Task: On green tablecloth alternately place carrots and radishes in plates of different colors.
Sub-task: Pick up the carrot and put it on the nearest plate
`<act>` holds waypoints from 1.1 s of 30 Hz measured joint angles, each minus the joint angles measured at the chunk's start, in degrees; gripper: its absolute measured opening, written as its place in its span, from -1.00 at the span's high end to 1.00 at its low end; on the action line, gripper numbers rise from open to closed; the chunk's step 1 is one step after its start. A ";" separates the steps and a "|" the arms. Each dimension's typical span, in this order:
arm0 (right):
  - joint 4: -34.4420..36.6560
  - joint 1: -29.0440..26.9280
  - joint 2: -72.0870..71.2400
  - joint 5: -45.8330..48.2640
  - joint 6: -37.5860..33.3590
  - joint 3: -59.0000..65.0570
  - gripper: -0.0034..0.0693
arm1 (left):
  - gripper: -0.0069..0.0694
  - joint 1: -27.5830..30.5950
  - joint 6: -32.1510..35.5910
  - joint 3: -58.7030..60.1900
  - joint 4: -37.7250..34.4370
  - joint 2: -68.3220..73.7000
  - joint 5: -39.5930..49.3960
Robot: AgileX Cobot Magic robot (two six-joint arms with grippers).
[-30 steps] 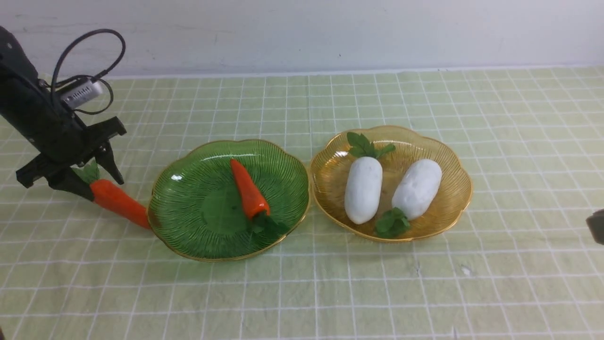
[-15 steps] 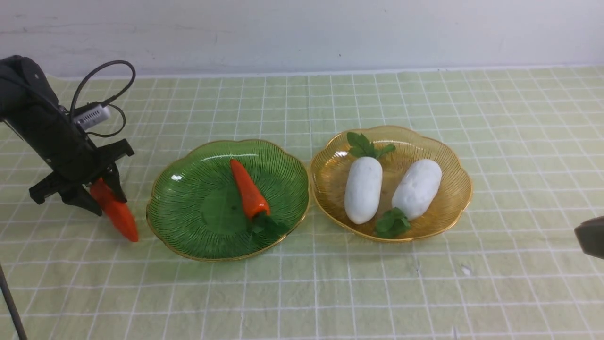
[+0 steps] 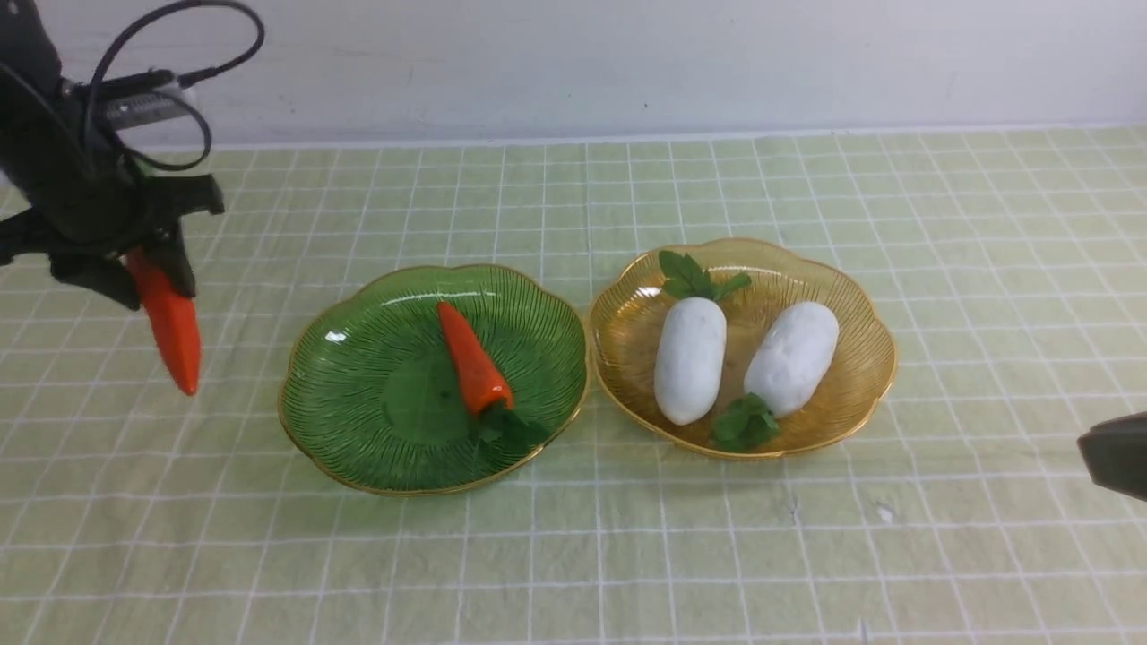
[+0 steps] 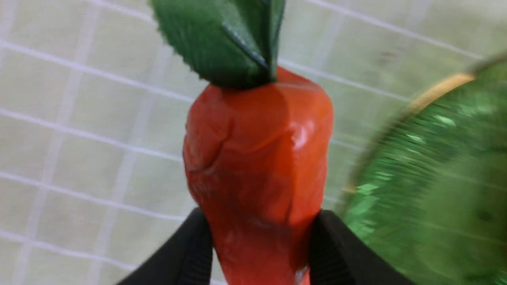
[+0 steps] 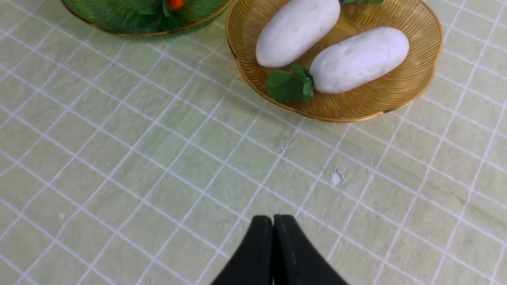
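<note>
My left gripper (image 3: 134,273) is shut on an orange carrot (image 3: 170,327) and holds it in the air, tip down, left of the green plate (image 3: 358,448). In the left wrist view the carrot (image 4: 257,166) sits between the black fingers (image 4: 336,253), its leaf up. A second carrot (image 3: 470,358) lies in the green plate. Two white radishes (image 3: 688,358) (image 3: 793,356) lie in the amber plate (image 3: 860,403). My right gripper (image 5: 273,225) is shut and empty above the green tablecloth (image 3: 627,555); only its edge (image 3: 1116,457) shows at the right of the front view.
A white wall (image 3: 627,63) runs behind the table's far edge. The left arm's black cable (image 3: 193,54) loops above its wrist. The two plates sit side by side and nearly touch.
My left gripper has lifted the carrot off the cloth and risen up and to the left; the carrot swung from lying slanted to hanging tip down. The right gripper's edge has crept inward.
</note>
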 joint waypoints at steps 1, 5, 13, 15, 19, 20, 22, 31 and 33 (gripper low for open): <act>0.04 0.00 0.00 -0.16 -0.10 0.24 0.95 | 0.07 -0.61 0.05 0.00 -0.39 0.00 0.00; 0.11 0.00 -0.06 0.83 -0.65 1.29 0.95 | 0.07 -8.11 -0.63 0.00 -1.78 1.63 0.00; 0.05 0.00 -6.89 8.61 0.97 1.29 0.95 | 0.07 -18.65 -1.03 0.00 3.27 6.40 0.00; -0.35 0.00 -11.46 10.36 2.98 1.29 0.95 | 0.00 -21.01 -1.03 0.00 5.94 8.45 0.00; -1.95 0.00 -18.62 11.04 6.23 1.35 0.95 | -0.23 -22.22 -1.38 0.00 7.92 10.10 0.00; -2.12 0.00 -20.15 10.98 6.52 1.53 0.95 | -0.28 -22.28 -1.52 0.00 8.00 10.13 0.00; -3.35 0.00 -24.43 9.49 7.05 3.22 0.95 | -0.39 -22.35 -1.66 0.00 8.14 10.13 0.00; -4.85 0.00 -33.11 -21.07 8.19 22.40 0.95 | -0.44 -22.35 -1.66 0.00 8.38 10.13 -0.05; -4.85 0.00 -32.88 -28.15 8.19 26.15 0.95 | -0.44 -22.35 -1.66 0.00 8.38 10.13 -0.05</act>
